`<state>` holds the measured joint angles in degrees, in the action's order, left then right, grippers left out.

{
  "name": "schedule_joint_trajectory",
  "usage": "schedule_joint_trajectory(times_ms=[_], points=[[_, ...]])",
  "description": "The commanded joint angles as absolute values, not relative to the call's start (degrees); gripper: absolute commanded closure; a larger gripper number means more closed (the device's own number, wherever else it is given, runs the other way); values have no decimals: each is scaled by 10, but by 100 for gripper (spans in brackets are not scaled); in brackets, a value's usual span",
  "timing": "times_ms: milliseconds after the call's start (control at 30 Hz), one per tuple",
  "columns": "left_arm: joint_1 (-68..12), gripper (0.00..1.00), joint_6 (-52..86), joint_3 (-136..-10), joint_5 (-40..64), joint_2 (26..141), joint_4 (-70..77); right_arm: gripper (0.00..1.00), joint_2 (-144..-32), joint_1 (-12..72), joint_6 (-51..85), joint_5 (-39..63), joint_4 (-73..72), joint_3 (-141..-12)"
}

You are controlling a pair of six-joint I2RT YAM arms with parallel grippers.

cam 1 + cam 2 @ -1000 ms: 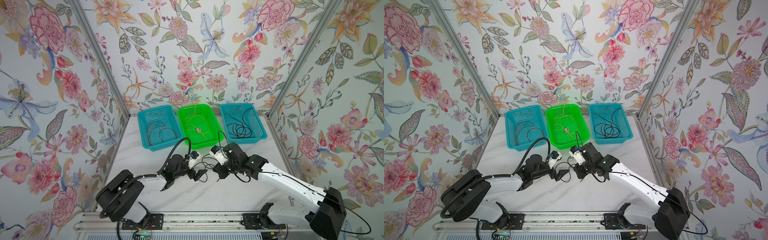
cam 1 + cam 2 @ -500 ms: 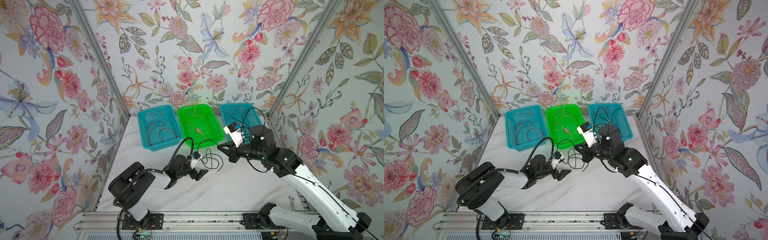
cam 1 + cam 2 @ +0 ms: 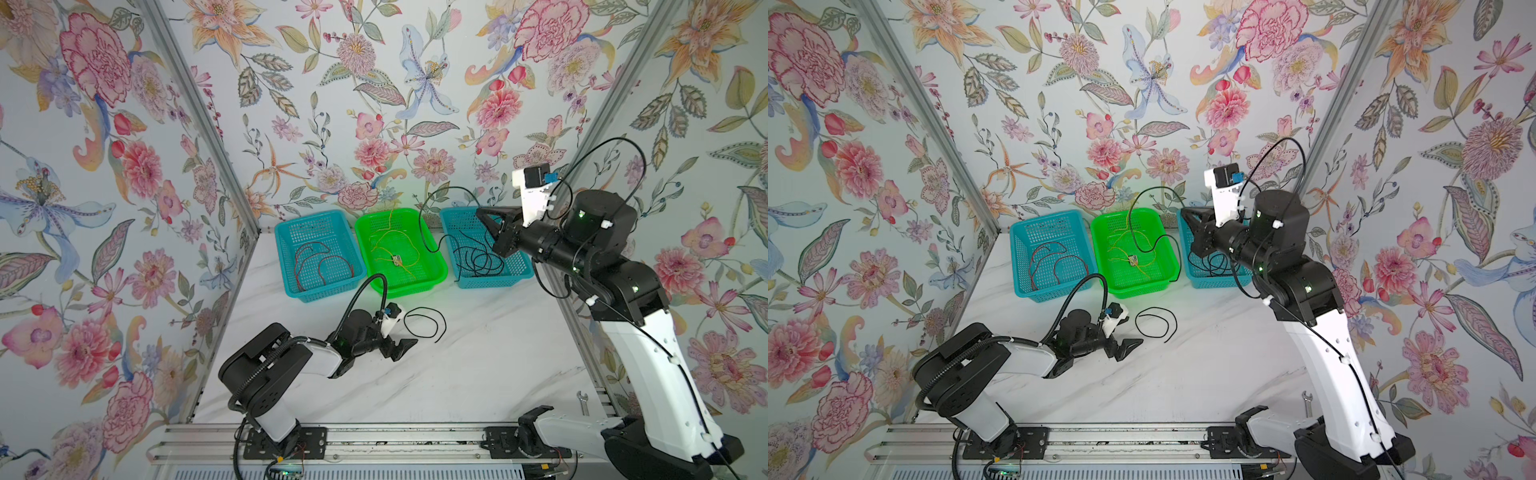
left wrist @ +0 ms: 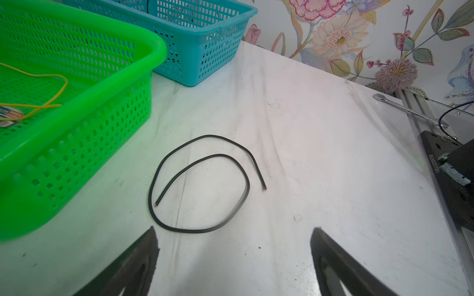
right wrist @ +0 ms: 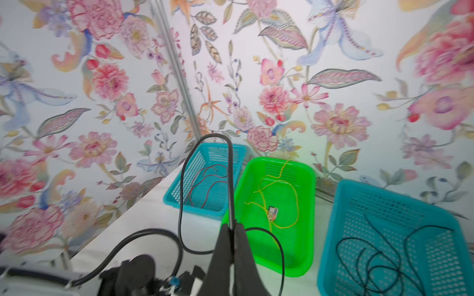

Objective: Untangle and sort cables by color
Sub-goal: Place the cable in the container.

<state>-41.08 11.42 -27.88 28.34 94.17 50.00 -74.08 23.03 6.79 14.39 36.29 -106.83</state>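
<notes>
right pincer (image 5: pixel 233 228) pinches a black cable (image 5: pixel 231 179), seemingly dangling over the green basket (image 3: pixel 407 289); left pincer (image 4: pixel 233 232) spread before it, facing a loose cable (image 4: pixel 214 135).

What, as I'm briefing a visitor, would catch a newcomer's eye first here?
The right claw, raised in the air, is shut on a black cable looping above the table. Along its back edge, a blue basket holds red cables, a green basket yellow cables, a second blue basket black cables. A loose cable lies before the open left claw.
</notes>
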Motion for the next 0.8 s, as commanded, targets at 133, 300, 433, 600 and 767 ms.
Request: schedule_joint_trajectory(times_ms=[133, 300, 433, 600, 767], points=[[-417, 6, 108, -256, 278, 852, 468, 100, -897, 108, 77, 91, 377, -1188], [-417, 2, 100, -244, 266, 796, 431, 100, -1010, 69, 89, 49, 377, -1243], [-417, 1, 89, -239, 252, 749, 392, 100, -1083, 64, 87, -7, 380, -1255], [-417, 1, 76, -236, 233, 693, 348, 100, -1124, 64, 83, -62, 385, -1209], [-416, 1, 67, -234, 219, 657, 318, 94, -1142, 66, 73, -102, 384, -1149]])
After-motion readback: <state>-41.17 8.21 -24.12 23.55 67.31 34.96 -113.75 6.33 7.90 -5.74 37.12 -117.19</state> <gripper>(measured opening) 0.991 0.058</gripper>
